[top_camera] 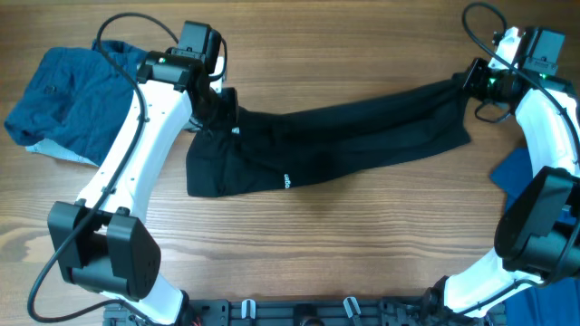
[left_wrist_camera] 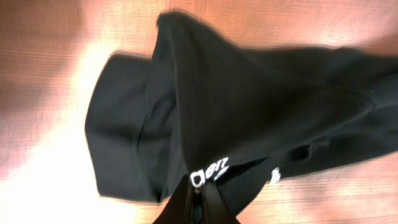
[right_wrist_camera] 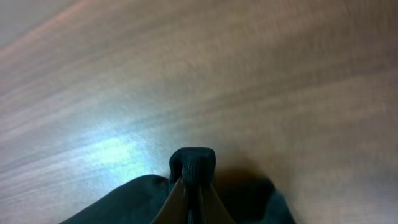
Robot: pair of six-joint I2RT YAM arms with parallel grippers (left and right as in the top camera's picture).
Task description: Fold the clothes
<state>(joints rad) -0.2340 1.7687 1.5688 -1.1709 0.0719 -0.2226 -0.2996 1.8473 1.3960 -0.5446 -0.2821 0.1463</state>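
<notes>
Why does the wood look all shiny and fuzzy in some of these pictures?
Left wrist view: glare whitens the table, and the black garment has blurry edges; right wrist view: a pale glare patch and soft, smeared wood grain; overhead view: sharp and evenly lit.

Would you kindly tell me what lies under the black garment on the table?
Around the black garment only bare wooden table shows, and nothing pokes out at its edges. The cloth covers whatever is directly beneath, so that cannot be seen.
</notes>
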